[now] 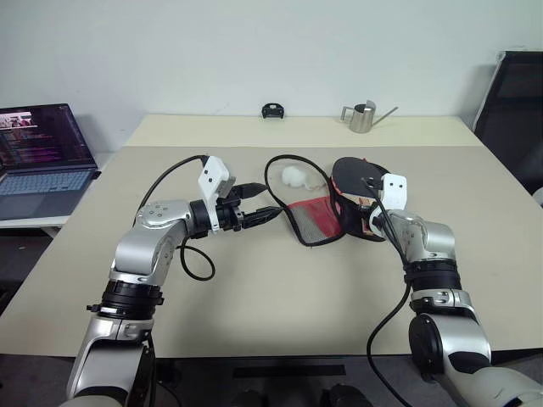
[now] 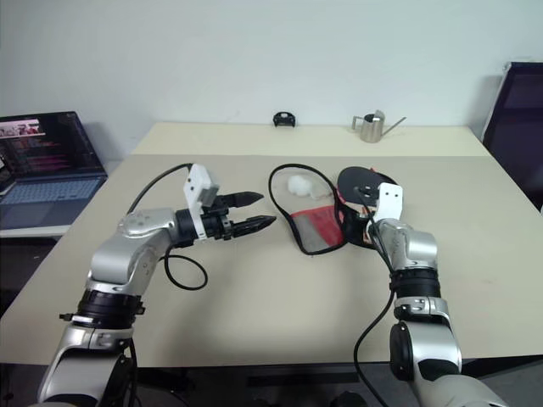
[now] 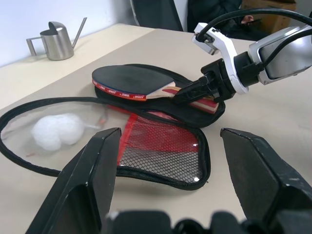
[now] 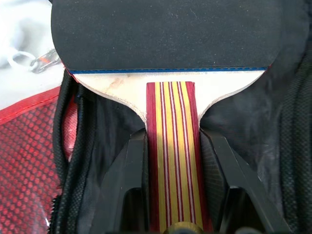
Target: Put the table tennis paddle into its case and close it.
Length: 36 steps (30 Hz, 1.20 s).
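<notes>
Right gripper [image 4: 171, 195] is clamped on the striped wooden handle of the table tennis paddle [image 3: 131, 82], one black finger [image 4: 124, 190] pressed to each side of the handle in the right wrist view. Paddle lies black rubber face up, red edge visible along its side, resting on the open black half of the case [image 1: 327, 216], handle end pointing back toward the robot. Case is unzipped and splayed flat on the table [image 1: 254, 305]: the half under the paddle sits on the right, and the flap with the red panel and black mesh pocket [image 3: 161, 151] is folded out to the left, touching the table. Zip rim loops out further left from the flap as a thin black outline. Left gripper [image 2: 254, 212] hovers above the table just left of the flap, pointing roughly level toward the case, jaws spread wide and gripping nothing; its fingers [image 3: 87, 185] frame the mesh pocket in the left wrist view. Just beyond the flap, inside the loop of the zip rim, sits a white fluffy wad [image 1: 293, 176]. Far table edge: small black object [image 1: 272, 110] near centre and a metal watering can [image 1: 365, 117] to its right. Open laptop [image 1: 38, 161] on a separate surface off to the left.
</notes>
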Each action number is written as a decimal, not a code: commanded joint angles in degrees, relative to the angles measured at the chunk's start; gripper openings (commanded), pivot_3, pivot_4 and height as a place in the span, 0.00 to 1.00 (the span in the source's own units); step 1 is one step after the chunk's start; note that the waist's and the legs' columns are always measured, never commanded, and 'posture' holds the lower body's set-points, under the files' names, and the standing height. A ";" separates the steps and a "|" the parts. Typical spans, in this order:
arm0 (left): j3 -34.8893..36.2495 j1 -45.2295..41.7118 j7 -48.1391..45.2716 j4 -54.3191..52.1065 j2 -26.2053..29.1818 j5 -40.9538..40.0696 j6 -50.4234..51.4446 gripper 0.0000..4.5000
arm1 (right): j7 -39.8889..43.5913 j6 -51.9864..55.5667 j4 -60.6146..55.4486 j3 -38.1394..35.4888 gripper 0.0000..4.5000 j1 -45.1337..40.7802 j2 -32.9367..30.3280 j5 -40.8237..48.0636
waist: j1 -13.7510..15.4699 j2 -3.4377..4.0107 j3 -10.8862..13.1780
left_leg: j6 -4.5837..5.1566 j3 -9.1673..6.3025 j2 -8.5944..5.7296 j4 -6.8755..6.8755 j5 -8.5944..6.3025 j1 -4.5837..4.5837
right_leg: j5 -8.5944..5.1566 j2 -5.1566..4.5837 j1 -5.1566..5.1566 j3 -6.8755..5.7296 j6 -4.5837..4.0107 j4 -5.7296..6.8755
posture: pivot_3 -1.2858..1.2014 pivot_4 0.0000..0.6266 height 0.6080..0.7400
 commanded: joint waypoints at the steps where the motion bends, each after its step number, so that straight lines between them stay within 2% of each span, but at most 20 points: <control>1: 1.27 -0.61 0.35 -1.36 0.19 -0.15 -1.52 0.79 | -1.39 -2.35 -2.48 -0.04 0.24 -0.85 -0.63 -1.02 | 0.02 0.00 0.00 | 0.00 0.00 0.00 0.00 0.00 0.00 | 0.00 0.00 0.00 0.01 0.00 0.01 | 0.52 0.24 1.00; 18: 1.05 -0.65 0.57 -1.37 -0.12 -0.16 -1.74 0.79 | -8.02 -3.93 -0.81 -2.34 0.24 -0.57 4.48 -0.45 | -0.02 0.00 0.00 | 0.03 0.22 0.02 0.01 -0.01 0.17 | 0.00 0.05 -0.05 0.28 0.00 0.28 | 0.52 0.24 1.00; 25: 1.25 -0.16 0.92 -2.01 0.10 -0.30 -1.51 0.79 | -8.68 -5.01 -0.93 -2.27 0.74 -1.23 5.46 -0.75 | -0.03 0.00 0.00 | 0.04 0.23 0.02 0.02 -0.02 0.19 | 0.00 0.04 -0.05 0.30 0.00 0.32 | 0.52 0.24 1.00; 28: 1.33 0.28 1.17 -2.36 0.20 -0.40 -1.44 0.79 | -6.74 -3.55 -4.90 -0.69 0.97 -0.23 5.01 -0.67 | -0.03 0.00 0.00 | 0.05 0.23 0.02 0.02 -0.02 0.20 | 0.00 0.04 -0.05 0.30 0.00 0.34 | 0.52 0.24 1.00; 29: 1.39 0.45 1.29 -2.50 0.24 -0.46 -1.39 0.79 | -5.78 -2.32 -7.22 -0.13 0.99 0.43 4.91 -0.23 | -0.03 0.00 0.00 | 0.05 0.23 0.02 0.02 -0.02 0.20 | 0.00 0.04 -0.05 0.30 0.00 0.35 | 0.52 0.24 1.00; 36: 2.34 1.31 3.21 -2.06 0.26 0.01 -1.64 0.79 | 1.31 10.26 -28.86 3.93 0.99 7.73 2.31 4.21 | 0.11 0.00 0.00 | 0.12 0.21 0.02 0.02 -0.07 0.18 | 0.00 0.04 -0.05 0.30 0.00 0.32 | 0.52 0.24 1.00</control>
